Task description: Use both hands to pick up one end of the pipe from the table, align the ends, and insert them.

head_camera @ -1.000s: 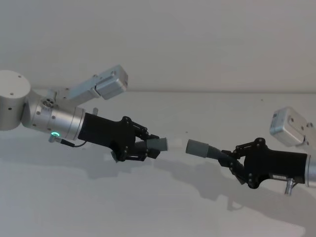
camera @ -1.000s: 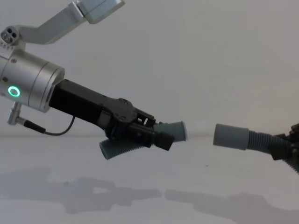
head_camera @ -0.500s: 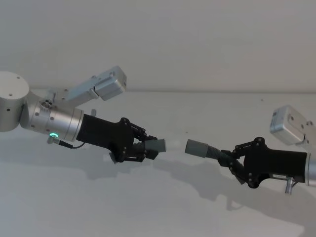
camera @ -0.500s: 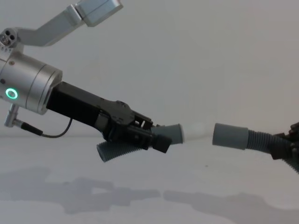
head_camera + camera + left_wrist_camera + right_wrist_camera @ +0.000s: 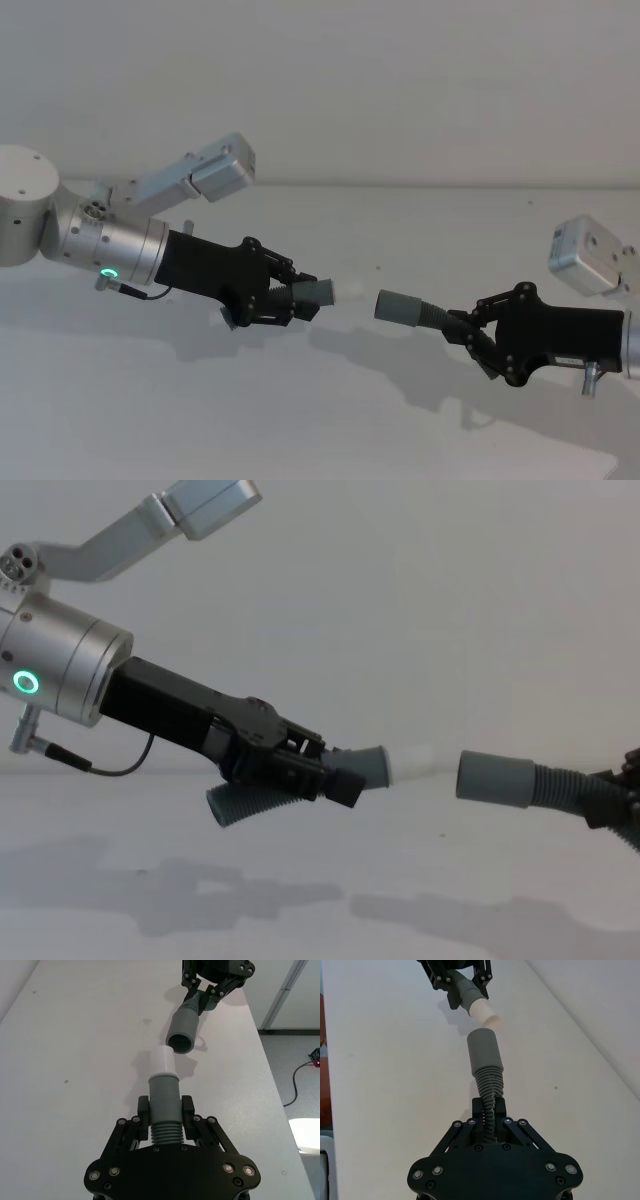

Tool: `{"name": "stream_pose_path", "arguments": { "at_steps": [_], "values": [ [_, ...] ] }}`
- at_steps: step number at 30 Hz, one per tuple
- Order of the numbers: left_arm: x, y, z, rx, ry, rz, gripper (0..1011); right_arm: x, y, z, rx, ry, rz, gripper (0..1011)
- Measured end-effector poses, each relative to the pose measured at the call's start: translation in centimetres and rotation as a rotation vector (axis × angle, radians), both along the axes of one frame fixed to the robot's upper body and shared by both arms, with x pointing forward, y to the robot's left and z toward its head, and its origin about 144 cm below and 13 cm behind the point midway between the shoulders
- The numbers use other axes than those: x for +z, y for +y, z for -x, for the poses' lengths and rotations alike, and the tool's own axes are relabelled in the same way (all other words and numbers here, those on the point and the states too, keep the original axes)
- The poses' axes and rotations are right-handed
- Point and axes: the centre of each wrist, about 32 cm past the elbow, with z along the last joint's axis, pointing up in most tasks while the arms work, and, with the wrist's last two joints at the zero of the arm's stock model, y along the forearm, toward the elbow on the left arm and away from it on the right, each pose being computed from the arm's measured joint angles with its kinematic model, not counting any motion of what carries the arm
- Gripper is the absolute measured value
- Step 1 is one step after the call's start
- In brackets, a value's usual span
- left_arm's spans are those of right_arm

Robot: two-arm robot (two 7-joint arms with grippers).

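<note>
Two dark-grey ribbed pipe pieces hang in the air above the white table (image 5: 330,420). My left gripper (image 5: 296,301) is shut on the piece with the white spigot tip (image 5: 418,762), also seen as the white tip (image 5: 162,1059). My right gripper (image 5: 463,329) is shut on the ribbed part of the piece with the wide grey socket cuff (image 5: 396,305), whose open mouth (image 5: 180,1043) faces the tip. The two ends point at each other with a small gap, the cuff (image 5: 483,1050) sitting slightly off the tip's line (image 5: 485,1015).
A plain white wall stands behind the table. The table's right edge (image 5: 260,1060) drops to a grey floor with a cable (image 5: 300,1075). Each arm carries a silver wrist camera box (image 5: 222,168) above it. A green ring light (image 5: 24,683) glows on the left arm.
The right gripper has shifted a little with its cuff. The left piece has drawn back slightly from the cuff. The gap has widened slightly.
</note>
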Motion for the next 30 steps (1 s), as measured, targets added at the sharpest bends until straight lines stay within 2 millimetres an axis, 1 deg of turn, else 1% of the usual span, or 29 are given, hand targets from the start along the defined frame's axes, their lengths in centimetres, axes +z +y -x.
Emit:
{"name": "stream_pose_path", "arguments": {
  "at_steps": [30],
  "values": [
    [-0.07,-0.31,0.07,-0.021,0.003,0.004,371,0.13,0.12,0.08,0.002,0.003,0.002,114]
  ]
}}
